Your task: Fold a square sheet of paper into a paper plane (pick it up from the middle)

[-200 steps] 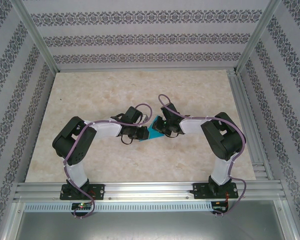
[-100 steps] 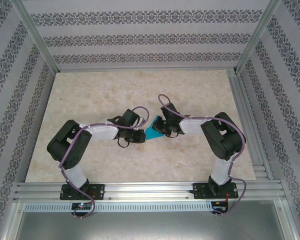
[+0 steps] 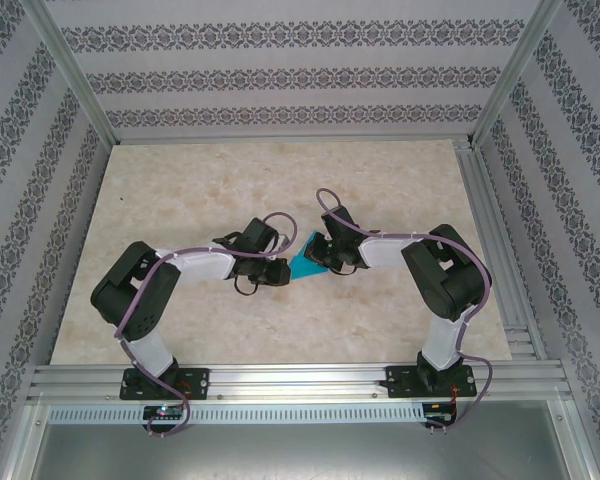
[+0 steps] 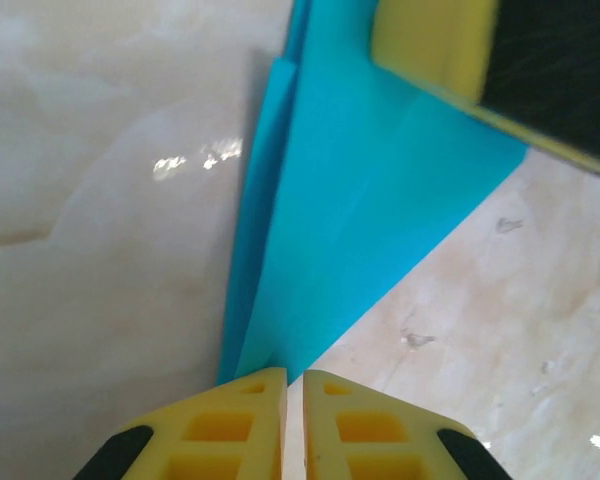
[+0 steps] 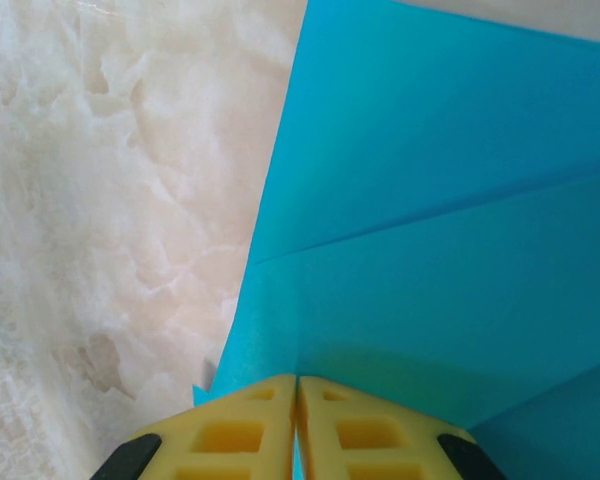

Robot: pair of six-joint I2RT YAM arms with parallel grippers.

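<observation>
Turquoise paper, folded triangular, layered, creased

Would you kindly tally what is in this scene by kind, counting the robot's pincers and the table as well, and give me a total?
turquoise-blue folded paper sheet: 1
yellow-fingered pincers: 2 (left pincer, right pincer)
beige marble-patterned table: 1
Total: 4
</observation>
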